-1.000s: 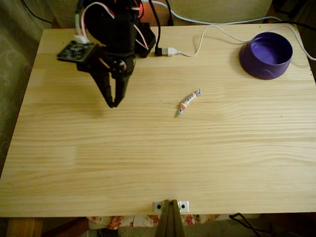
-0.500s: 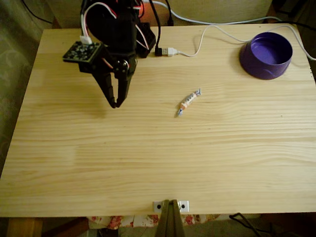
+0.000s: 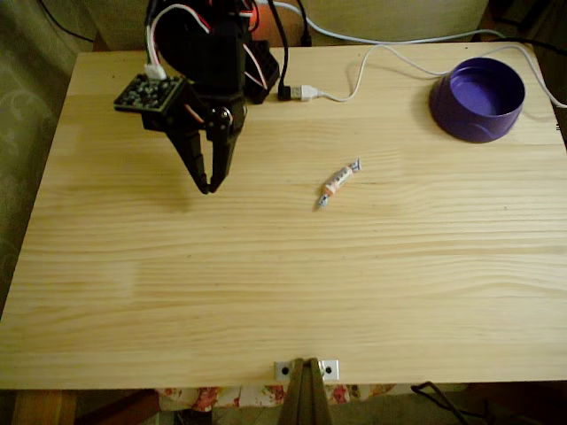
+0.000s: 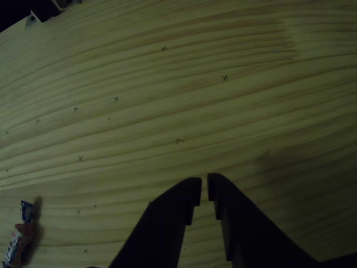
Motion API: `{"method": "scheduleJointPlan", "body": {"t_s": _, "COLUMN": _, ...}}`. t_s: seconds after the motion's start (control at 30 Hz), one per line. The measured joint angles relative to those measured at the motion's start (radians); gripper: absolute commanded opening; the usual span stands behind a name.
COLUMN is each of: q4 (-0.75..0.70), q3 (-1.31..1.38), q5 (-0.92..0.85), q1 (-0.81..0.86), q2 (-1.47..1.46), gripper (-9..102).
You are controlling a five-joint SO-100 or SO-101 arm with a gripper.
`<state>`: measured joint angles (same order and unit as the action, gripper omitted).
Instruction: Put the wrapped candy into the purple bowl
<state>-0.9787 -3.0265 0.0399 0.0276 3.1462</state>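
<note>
The wrapped candy lies near the middle of the counter, its long axis slanting toward the far right corner, where the purple bowl sits. Our jaws hang nearly closed and empty, well apart from the candy. In the fixed view it lies to their right, so we judge a sideways reach comes next.

Path from my tool to the wrapped candy: bare table.
Candy to purple bowl: open wood.
Behind the candy: white cable and plug lying flat.
</note>
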Motion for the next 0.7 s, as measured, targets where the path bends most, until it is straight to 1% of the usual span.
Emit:
{"method": "scheduleJointPlan", "body": {"t_s": 0.27, "q4": 0.0, "q3": 0.0, "q5": -0.037, "q1": -0.023, "q2": 0.0, "gripper": 1}}
{"method": "scheduleJointPlan", "body": {"t_s": 0.7, "q4": 0.0, "q3": 0.0, "q5": -0.034, "q1": -0.031, "q2": 0.0, "gripper": 1}}
